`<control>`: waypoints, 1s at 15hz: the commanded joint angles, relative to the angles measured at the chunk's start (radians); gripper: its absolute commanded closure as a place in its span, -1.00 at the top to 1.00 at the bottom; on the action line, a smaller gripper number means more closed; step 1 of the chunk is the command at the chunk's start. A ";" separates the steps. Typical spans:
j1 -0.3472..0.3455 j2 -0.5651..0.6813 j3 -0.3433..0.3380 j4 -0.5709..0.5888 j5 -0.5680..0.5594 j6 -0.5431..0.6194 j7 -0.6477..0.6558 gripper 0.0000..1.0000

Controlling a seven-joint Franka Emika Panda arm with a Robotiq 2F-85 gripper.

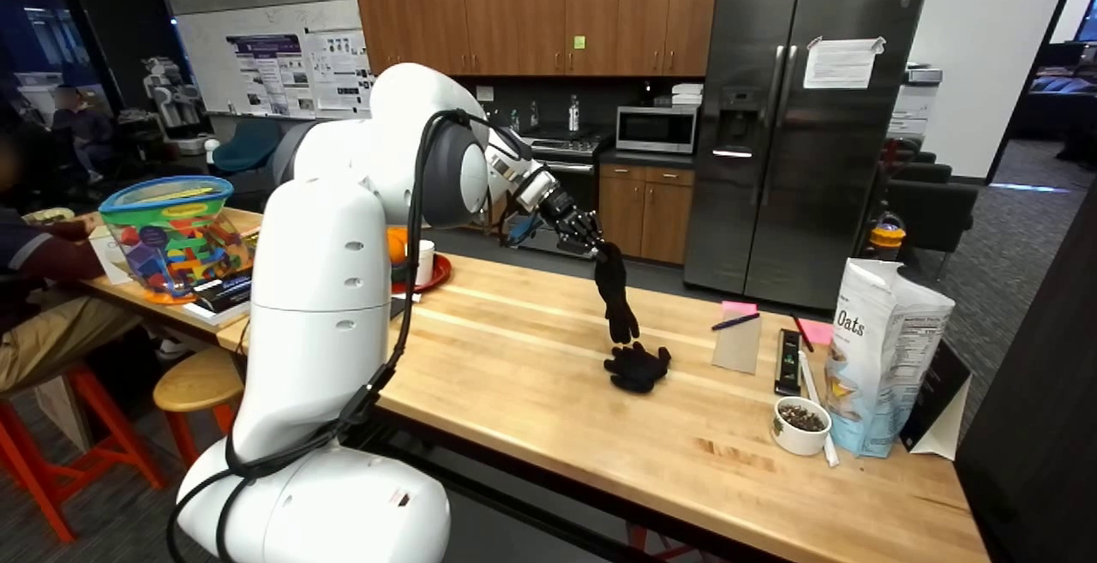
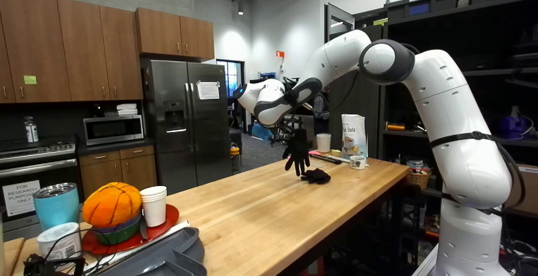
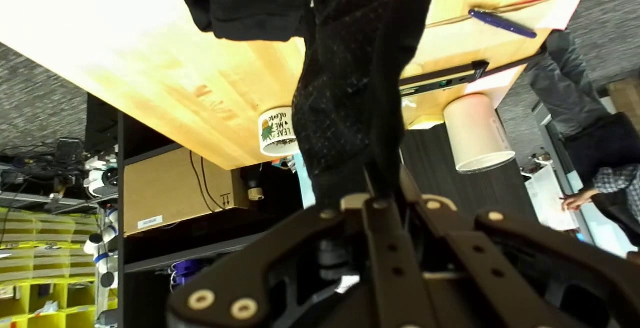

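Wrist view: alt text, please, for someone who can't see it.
The gripper is shut on the cuff of a black glove, stretching up this upside-down picture. A second black glove lies on the wooden tabletop at upper left. Also visible are a white "LEAF ME ALONE" bowl, a white tub, a spirit level and a pen.

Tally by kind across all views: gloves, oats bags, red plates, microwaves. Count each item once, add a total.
Gloves: 2 (one gripped by the tool, one on the table)
Oats bag: 1
Red plate: 1
Microwave: 1
Total: 5
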 commanded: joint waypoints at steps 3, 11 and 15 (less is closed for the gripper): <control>-0.001 0.009 -0.015 -0.022 -0.019 0.059 -0.022 -0.97; 0.005 -0.022 -0.026 -0.002 -0.010 0.031 0.010 -0.97; 0.021 -0.026 -0.015 0.009 -0.014 0.022 0.006 -0.97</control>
